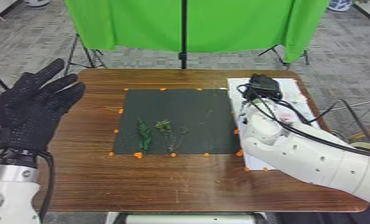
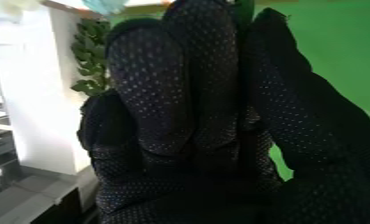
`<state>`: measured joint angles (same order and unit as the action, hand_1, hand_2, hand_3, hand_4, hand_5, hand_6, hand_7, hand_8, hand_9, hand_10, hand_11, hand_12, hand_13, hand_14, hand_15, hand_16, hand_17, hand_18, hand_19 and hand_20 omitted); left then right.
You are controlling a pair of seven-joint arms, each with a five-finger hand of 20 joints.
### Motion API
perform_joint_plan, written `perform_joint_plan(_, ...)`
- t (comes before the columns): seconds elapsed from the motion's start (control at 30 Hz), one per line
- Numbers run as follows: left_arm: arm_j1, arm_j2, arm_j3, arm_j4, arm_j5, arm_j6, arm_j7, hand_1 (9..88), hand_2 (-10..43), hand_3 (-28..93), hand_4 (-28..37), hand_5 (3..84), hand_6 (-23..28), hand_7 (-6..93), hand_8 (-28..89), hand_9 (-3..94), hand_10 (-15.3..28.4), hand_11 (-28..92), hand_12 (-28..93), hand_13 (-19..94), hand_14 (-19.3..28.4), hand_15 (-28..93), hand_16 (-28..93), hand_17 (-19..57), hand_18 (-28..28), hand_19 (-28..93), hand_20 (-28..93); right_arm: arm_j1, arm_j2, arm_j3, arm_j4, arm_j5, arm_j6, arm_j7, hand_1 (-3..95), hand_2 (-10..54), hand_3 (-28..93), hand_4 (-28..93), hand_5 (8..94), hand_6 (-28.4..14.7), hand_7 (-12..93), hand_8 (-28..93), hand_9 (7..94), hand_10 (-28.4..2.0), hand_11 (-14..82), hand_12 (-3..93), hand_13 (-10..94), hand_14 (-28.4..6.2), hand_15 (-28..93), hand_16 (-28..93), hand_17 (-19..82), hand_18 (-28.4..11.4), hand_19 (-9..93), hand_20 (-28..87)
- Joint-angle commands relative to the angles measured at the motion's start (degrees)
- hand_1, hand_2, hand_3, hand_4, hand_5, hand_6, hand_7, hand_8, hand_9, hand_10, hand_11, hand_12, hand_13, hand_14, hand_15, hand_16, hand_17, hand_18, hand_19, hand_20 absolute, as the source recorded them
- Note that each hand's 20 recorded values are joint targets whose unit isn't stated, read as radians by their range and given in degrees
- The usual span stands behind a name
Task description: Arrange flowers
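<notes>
- Apparently we are partway along: on the dark square mat lie a broad-leaved green sprig, a bushier green sprig and a thin, wispy sprig, side by side near its robot-side edge.
- Greenery seems to be the part done; we see no blossom laid among those stems, and most of the mat is bare.
- Pale pink blossoms lie on the white sheet beside the mat, so we judge that adding flowers is what is left.
- Our right hand is over the sheet's far part; it is mostly closed, but we cannot tell whether it has hold of anything.
- Rounded green leaves show beside it in the wrist view, though we cannot say whether they belong to the arrangement.
- Our left hand is empty, above the table's left side.
</notes>
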<state>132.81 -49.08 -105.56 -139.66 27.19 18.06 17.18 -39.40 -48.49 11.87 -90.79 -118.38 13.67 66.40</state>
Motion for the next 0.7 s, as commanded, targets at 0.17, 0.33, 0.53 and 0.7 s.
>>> perform_joint_plan(0.17,0.19,-0.75,0.02,0.18,0.28,-0.08,-1.57,21.2,9.2,77,-26.0,36.7,10.6,15.9,-10,33.7,21.9,29,11,25,28.4,50,-9,-7.1,28.4,66,-12,2.23,-1.22,-0.91,-6.45,-4.87,4.08,-2.0,54.2,-9.5,74,-28,88.1,-2.4,22,11,93.7,-9.3,30.1,22.2,86,-6.6,58,19,49,-20.7,93,30)
perform_joint_plan(0.33,-0.18,-0.79,0.11,0.24,0.38,-0.23,-2.12,21.3,9.3,77,-26.1,36.7,10.6,15.8,-10,33.8,21.9,29,11,25,28.4,50,-9,-7.1,28.4,66,-12,2.13,-2.0,-0.03,-10.02,-5.49,4.66,-2.68,54.5,-9.5,74,-28,88.3,-2.4,21,11,93.7,-9.3,30.8,21.6,86,-6.7,59,19,49,-20.8,93,31)
perform_joint_plan(0.53,0.27,-0.87,-0.12,0.08,0.36,-0.17,-1.62,21.2,9.4,77,-26.0,36.7,10.6,15.8,-10,33.7,21.9,29,11,25,28.4,50,-9,-7.1,28.4,66,-12,1.59,-3.32,0.1,-13.77,-5.91,5.27,-3.01,54.9,-9.5,74,-28,88.7,-2.7,21,11,93.7,-9.3,31.1,21.5,87,-7.0,59,19,49,-21.0,93,33)
perform_joint_plan(0.7,-0.3,-1.01,0.26,0.29,0.36,-0.22,-1.9,21.3,9.4,77,-26.0,36.6,10.6,15.7,-10,33.8,21.8,29,11,25,28.4,50,-9,-7.1,28.4,66,-12,-1.36,-3.84,0.95,-16.04,-6.43,4.69,-3.13,54.8,-9.5,74,-28,89.0,-2.8,21,12,93.7,-9.5,31.2,21.6,87,-7.0,59,19,50,-21.2,93,33)
